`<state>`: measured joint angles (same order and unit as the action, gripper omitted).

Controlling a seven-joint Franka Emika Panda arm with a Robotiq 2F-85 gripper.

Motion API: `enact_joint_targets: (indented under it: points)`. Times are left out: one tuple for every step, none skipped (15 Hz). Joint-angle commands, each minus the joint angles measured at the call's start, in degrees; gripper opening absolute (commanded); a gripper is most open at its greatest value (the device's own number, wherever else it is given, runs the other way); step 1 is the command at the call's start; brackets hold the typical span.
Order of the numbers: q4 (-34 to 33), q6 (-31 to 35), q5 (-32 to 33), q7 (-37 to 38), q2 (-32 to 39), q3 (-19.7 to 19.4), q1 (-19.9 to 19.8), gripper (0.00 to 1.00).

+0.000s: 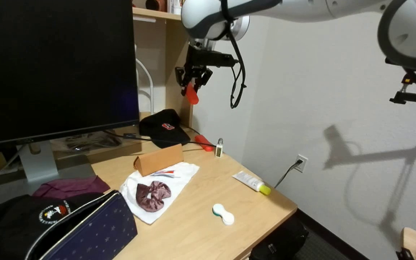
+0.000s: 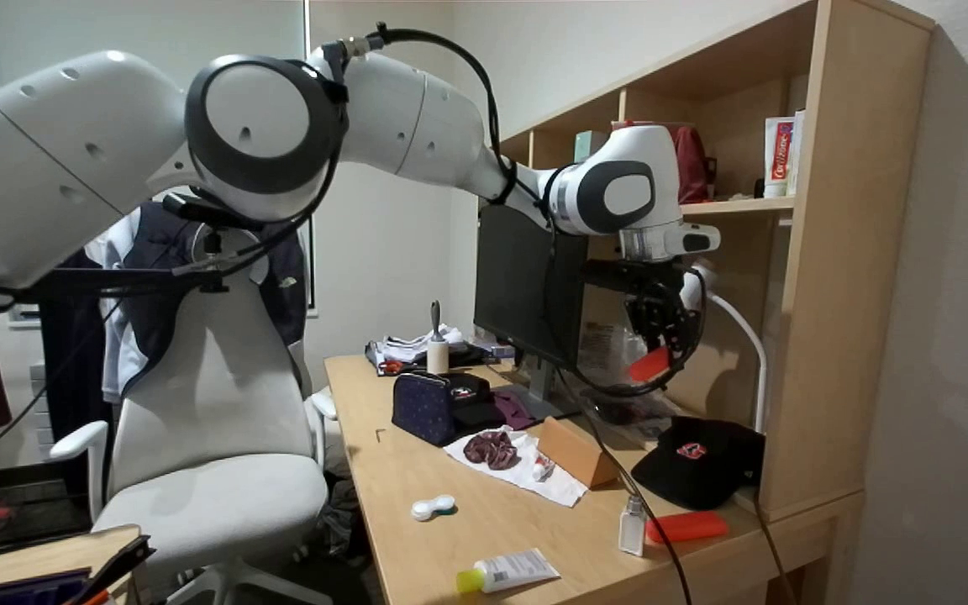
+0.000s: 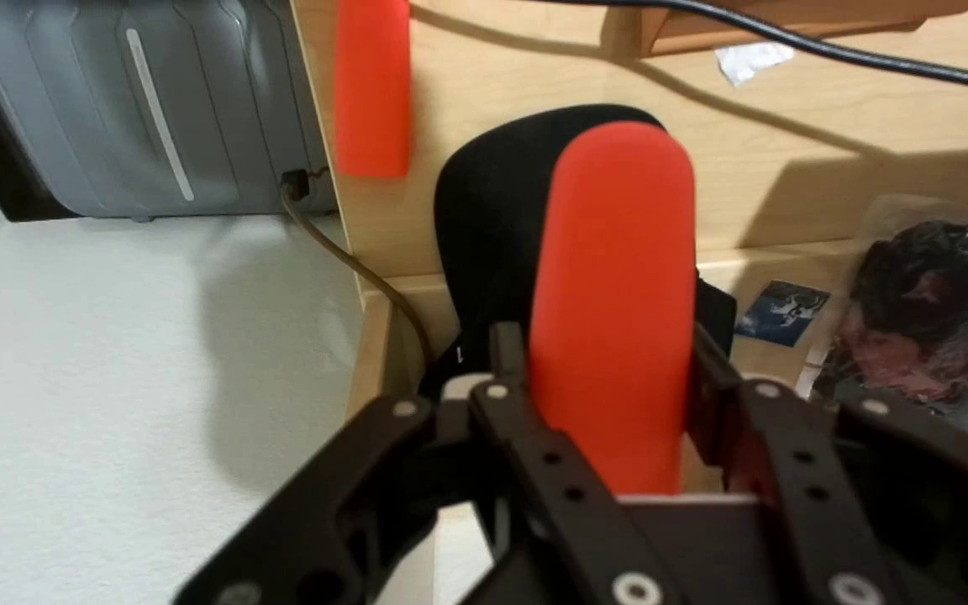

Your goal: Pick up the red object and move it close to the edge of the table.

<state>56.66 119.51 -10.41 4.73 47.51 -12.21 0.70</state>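
Observation:
My gripper [image 3: 610, 357] is shut on a bright red bar with a rounded end, the red object [image 3: 618, 244]. In both exterior views the gripper [image 1: 190, 86] [image 2: 660, 323] holds the red object [image 1: 192, 95] [image 2: 649, 365] in the air, well above the table [image 1: 193, 236] [image 2: 396, 479]. The bar's upper part is hidden between the fingers. A second, similar red bar [image 1: 204, 143] [image 2: 687, 527] lies on the table near its edge. It also shows at the top of the wrist view [image 3: 373, 92].
A black cap [image 1: 164, 126] and a small glass bottle [image 2: 632, 528] lie by the second red bar. A tan case [image 1: 161, 159], a scrunchie on white cloth, a contact lens case [image 1: 223, 214] and a tube [image 1: 252, 182] lie on the table. The monitor [image 1: 56, 72], shelf [image 2: 837, 252] and cables are close.

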Motion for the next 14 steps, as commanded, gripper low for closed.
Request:
enact_joint_targets:
  points:
    - [13.71, 3.66, 0.43, -4.26, -9.26, -0.13, 1.32, 0.21]
    - [15.91, 4.58, 3.49, -3.48, -11.14, 3.47, -0.71, 0.21]
    - [18.44, 6.32, 3.78, -3.88, -12.68, 3.83, -0.94, 0.21]
    - [20.98, 7.70, 4.38, -3.80, -14.33, 4.43, -1.25, 0.21]
    - [23.58, 9.01, 4.54, -4.97, -15.98, 5.26, -1.81, 0.21]
    - [26.30, 10.29, 4.77, -5.74, -17.64, 5.89, -2.10, 0.21]
    - [28.99, 11.32, 4.80, -7.89, -19.30, 6.80, -2.64, 0.21]
    - [31.74, 12.32, 4.63, -9.72, -20.90, 7.55, -3.07, 0.21]
    - [34.54, 13.08, 4.49, -11.66, -22.51, 8.28, -3.46, 0.21]
    - [37.32, 14.02, 4.53, -13.44, -24.05, 8.81, -3.76, 0.21]
    - [40.27, 14.85, 4.65, -14.81, -25.76, 9.21, -3.96, 0.21]
    - [43.26, 15.81, 4.63, -15.82, -27.47, 9.48, -4.10, 0.21]
    - [34.75, 12.66, 4.25, -12.19, -21.87, 9.16, -3.95, 0.21]
    - [36.30, 12.95, 4.18, -12.49, -22.74, 9.32, -4.02, 0.46]
